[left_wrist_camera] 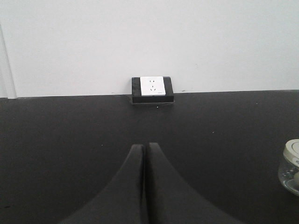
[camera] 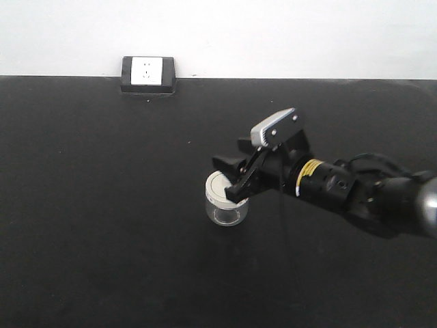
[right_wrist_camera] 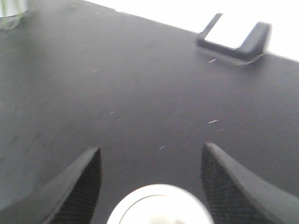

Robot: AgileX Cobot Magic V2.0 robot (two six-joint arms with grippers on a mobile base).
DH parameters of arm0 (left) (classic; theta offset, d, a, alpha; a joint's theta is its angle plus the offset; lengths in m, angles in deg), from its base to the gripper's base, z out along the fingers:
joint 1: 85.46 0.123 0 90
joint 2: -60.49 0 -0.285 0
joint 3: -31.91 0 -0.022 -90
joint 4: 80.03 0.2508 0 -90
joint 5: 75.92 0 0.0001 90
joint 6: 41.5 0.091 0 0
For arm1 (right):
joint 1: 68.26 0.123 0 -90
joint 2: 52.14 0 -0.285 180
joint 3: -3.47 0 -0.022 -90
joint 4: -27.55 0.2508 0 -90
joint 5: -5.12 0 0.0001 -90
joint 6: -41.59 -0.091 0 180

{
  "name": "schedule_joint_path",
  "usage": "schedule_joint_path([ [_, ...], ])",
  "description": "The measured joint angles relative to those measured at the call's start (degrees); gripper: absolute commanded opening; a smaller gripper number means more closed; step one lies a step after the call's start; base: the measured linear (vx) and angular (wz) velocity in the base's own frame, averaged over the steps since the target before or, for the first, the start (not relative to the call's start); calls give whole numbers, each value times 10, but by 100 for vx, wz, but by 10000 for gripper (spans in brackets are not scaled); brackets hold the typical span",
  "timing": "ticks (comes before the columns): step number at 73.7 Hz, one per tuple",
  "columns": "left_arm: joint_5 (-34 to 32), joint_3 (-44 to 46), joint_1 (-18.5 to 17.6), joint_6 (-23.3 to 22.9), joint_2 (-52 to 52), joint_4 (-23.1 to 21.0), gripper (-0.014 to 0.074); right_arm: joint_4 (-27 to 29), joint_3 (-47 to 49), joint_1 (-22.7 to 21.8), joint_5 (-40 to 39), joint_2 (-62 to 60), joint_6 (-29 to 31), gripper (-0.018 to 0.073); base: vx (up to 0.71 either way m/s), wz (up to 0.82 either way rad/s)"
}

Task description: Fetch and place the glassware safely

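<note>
The glassware, a squat clear jar (camera: 225, 203) with a cream-white lid, stands upright on the black table (camera: 102, 205). My right gripper (camera: 231, 176) is open and reaches in from the right, one finger on each side of the lid. In the right wrist view the lid (right_wrist_camera: 161, 206) lies low between the two spread fingers (right_wrist_camera: 86, 184), with gaps on both sides. My left gripper (left_wrist_camera: 143, 145) is shut with nothing in it. The jar (left_wrist_camera: 292, 167) sits at the far right edge of its view.
A white wall socket in a black box (camera: 147, 74) rests at the table's back edge against the white wall, also seen as the socket (left_wrist_camera: 152, 88) and the socket (right_wrist_camera: 233, 35). A clear glassy object (right_wrist_camera: 10, 10) shows at the top left corner.
</note>
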Motion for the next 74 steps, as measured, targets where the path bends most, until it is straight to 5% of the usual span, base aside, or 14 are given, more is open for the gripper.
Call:
schedule_joint_path([
  [29, 0, 0, 0, 0, 0, 0, -7, -9, -13, 0, 253, -279, -67, 454, 0, 0],
  [74, 0, 0, 0, 0, 0, 0, -7, 3, -228, 0, 441, -778, -76, 454, 0, 0],
])
